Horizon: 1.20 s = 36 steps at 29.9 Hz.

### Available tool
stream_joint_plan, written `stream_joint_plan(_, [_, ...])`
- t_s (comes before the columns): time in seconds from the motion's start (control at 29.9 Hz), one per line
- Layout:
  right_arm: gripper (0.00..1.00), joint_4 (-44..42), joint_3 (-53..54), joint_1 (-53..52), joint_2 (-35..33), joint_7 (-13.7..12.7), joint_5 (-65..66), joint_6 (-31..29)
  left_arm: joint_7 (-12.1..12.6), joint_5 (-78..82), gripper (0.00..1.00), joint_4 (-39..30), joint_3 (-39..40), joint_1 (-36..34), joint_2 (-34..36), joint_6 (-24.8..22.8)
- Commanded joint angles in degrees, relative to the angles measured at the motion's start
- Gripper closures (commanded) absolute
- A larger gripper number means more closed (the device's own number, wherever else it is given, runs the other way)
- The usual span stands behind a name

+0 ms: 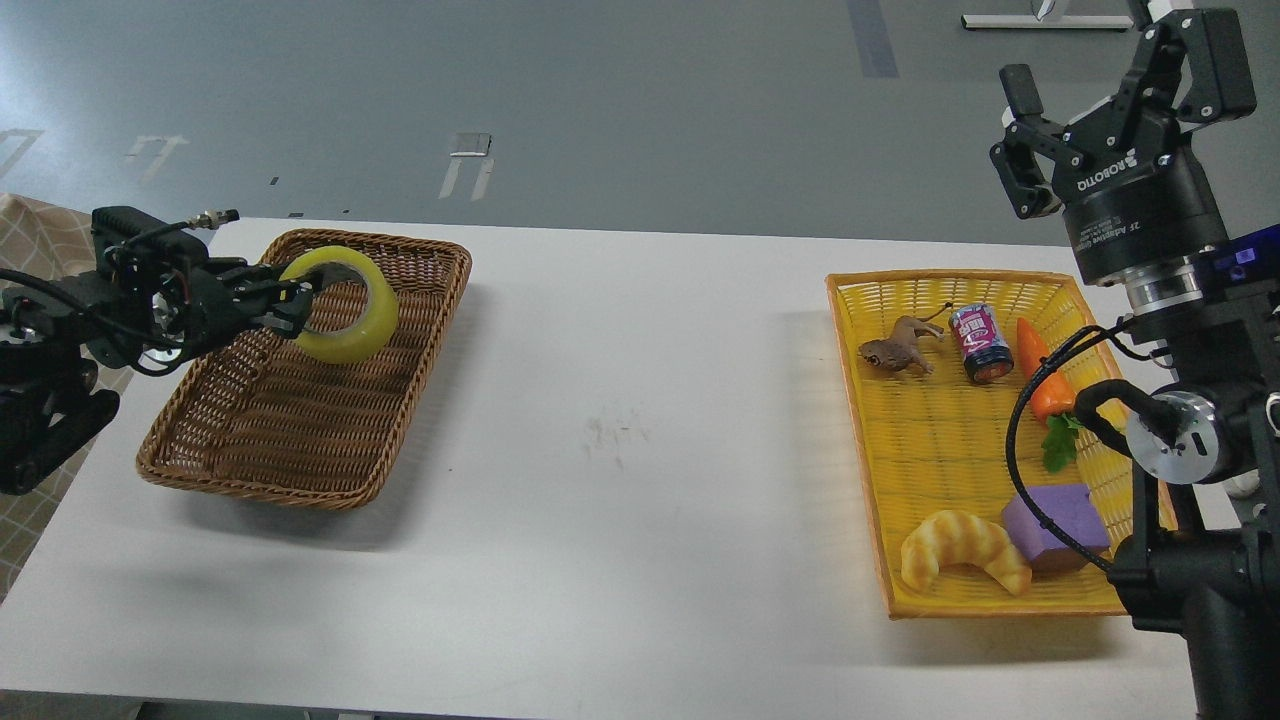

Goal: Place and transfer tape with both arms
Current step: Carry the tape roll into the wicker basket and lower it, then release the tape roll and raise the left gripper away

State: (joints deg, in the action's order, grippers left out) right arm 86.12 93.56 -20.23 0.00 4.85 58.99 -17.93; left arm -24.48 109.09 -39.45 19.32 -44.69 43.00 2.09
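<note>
The tape [345, 335], a translucent yellow roll with a pale core, hangs on edge over the brown wicker basket [300, 450] at the left of the table. My left gripper [295, 303] is shut on the roll's left rim, with one finger through its hole, and holds it above the basket's far half. My right gripper [1100, 75] is raised at the upper right, beyond the yellow basket [940, 440], with its fingers spread open and nothing between them.
The yellow basket holds a toy croissant [962, 548], a purple block [1055, 520], a carrot [1042, 385], a small can [982, 342] and a brown animal figure [897, 348]. The white table [640, 480] lies between the two baskets.
</note>
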Motion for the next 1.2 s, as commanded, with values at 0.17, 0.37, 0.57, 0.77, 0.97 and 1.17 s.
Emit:
stream_joint_plan(0.17, [0.0,0.0,-0.1,0.1,0.0,0.0,0.1,0.1,-3.5,-2.5,0.03,1.6,0.0,2.4,0.2,1.2])
stream_joint_plan(0.37, [0.0,0.0,-0.2,0.7,0.0,0.0,0.1,0.0,-3.5,-6.4,0.03,1.4,0.1,2.0,0.1,1.2])
stream_joint_plan(0.57, [0.0,0.1,-0.4,0.5,0.0,-0.6,0.2,-0.1,-3.5,-26.9,0.02,1.2,0.3,-2.5,-2.8,1.1])
stream_joint_plan(0.77, [0.0,-0.1,-1.0,-2.7,0.0,-9.1,0.3,-0.1,-3.5,-41.7,0.02,1.2,1.0,-9.2,-7.4,0.7])
stream_joint_plan(0.97, [0.0,0.2,-1.1,-3.6,0.0,-10.6,0.2,-0.4,-3.5,-65.9,0.02,0.4,1.1,-14.7,-12.3,-0.6])
stream_joint_plan(1.17, [0.0,-0.1,-3.7,-6.7,-1.0,-10.6,0.2,-0.4,-3.5,-85.6,0.02,-3.6,3.6,-18.5,-11.7,-16.5])
